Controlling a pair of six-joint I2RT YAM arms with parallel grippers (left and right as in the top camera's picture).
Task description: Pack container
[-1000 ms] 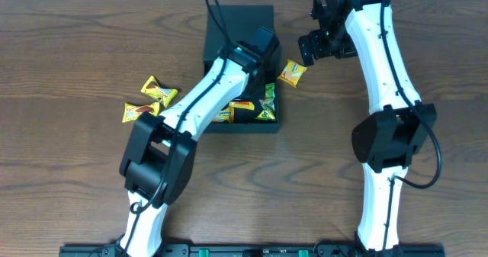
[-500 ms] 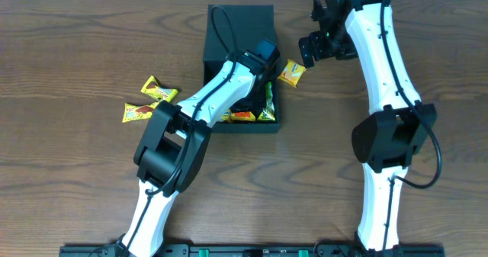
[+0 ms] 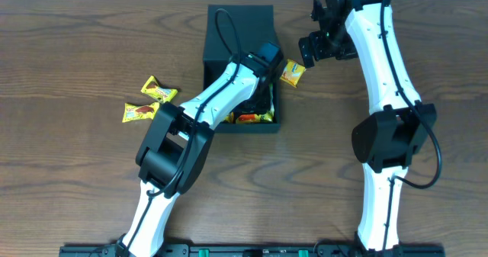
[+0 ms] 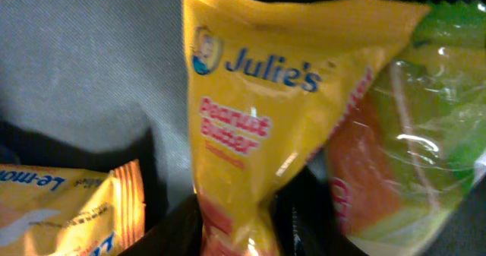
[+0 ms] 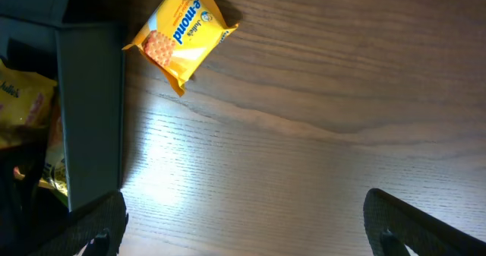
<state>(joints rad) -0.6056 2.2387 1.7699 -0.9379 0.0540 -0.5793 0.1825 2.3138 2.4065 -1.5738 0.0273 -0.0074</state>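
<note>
1. Overhead: the container sits at the table's far middle with its lid open. The left fingers reach inside it, and two packets lie to its left.
2. Only the left wrist view shows those fingers partly open at a Julie's packet.
3. Only the right wrist view shows the right fingers spread wide apart, near a stray packet just beside the container's wall.
</note>
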